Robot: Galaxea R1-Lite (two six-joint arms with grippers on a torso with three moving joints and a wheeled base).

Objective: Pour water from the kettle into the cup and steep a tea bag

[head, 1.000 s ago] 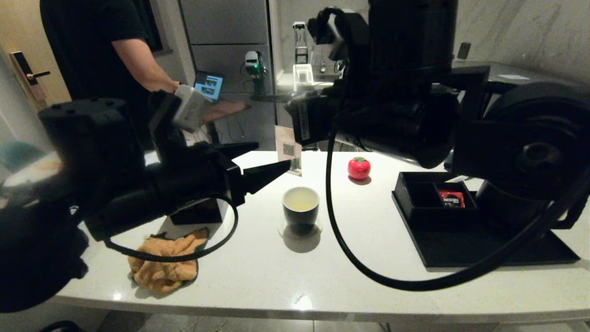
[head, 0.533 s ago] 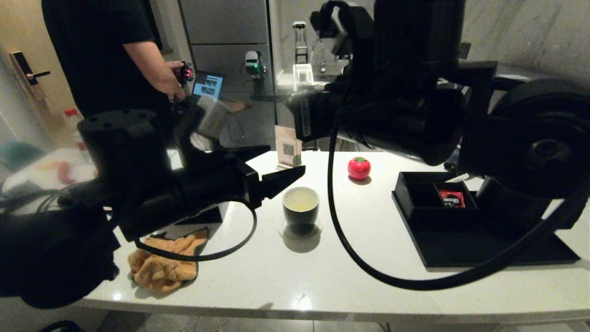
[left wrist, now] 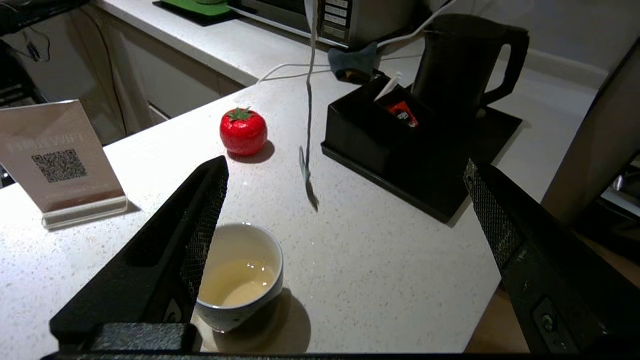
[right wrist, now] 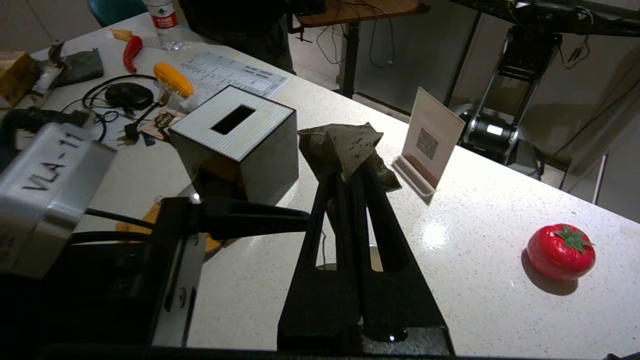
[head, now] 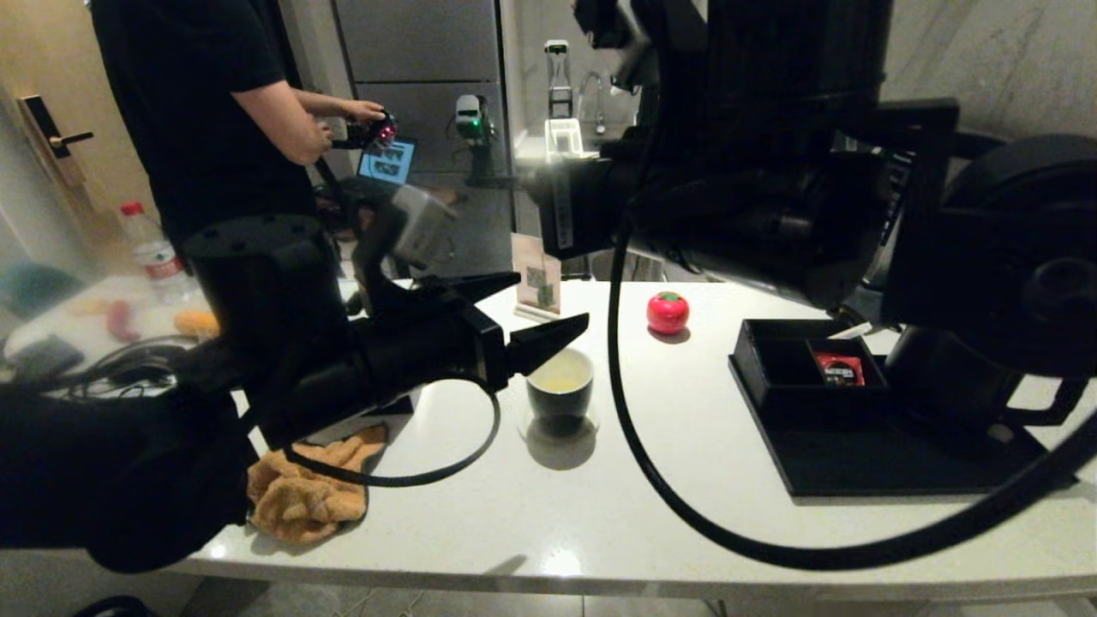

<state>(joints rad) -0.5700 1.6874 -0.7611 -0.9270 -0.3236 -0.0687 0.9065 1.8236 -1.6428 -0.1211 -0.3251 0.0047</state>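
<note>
The cup [head: 559, 390], black outside and white inside, stands mid-table with faintly yellow water [left wrist: 239, 282] low in it. My left gripper [head: 553, 297] hovers open just left of and above the cup; in the left wrist view one finger [left wrist: 197, 225] stands right beside the cup [left wrist: 240, 277], with nothing between the fingers. My right gripper [right wrist: 347, 175] is held high, shut on the pale tea bag [right wrist: 352, 142]. Its thin string [left wrist: 307, 125] hangs down over the table. The black kettle [left wrist: 460, 60] stands on the black tray [left wrist: 435, 195].
A red tomato-shaped thing [head: 667, 312] and a QR sign [head: 536, 278] sit behind the cup. The compartment box [head: 784, 377] holds a red packet [head: 838, 368]. An orange cloth [head: 308, 493] lies front left beside a black slotted box [right wrist: 232, 130]. A person [head: 214, 111] stands back left.
My left arm has moved right, bringing its open gripper up to the cup. The right arm has risen slightly. The person at the back has shifted.
</note>
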